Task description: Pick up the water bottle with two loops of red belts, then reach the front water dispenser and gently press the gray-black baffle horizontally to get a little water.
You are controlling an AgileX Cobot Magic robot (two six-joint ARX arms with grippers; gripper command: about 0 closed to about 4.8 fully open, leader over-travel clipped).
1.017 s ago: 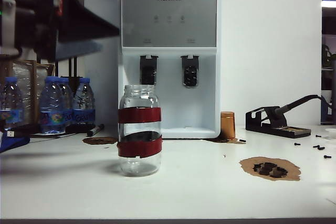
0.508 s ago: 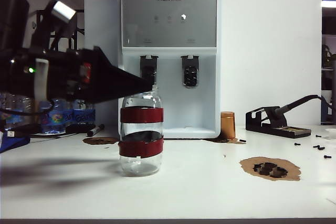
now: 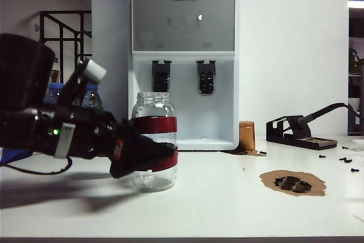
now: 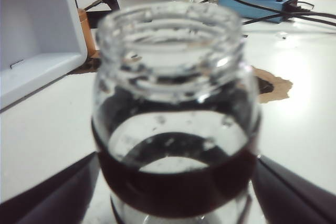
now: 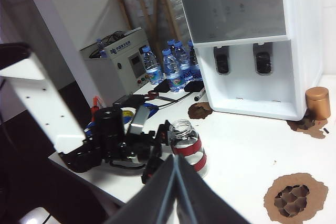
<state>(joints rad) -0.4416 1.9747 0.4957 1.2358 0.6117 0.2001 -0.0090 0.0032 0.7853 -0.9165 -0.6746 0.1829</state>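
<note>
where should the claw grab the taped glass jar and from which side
Around the body, on the lower red band, coming in level from the left of the exterior view. The jar stands upright, open-mouthed and round, and the tape likely gives more grip than bare glass. The left claw is already there, open, a finger on each side. The right claw is shut and hangs well away.
</note>
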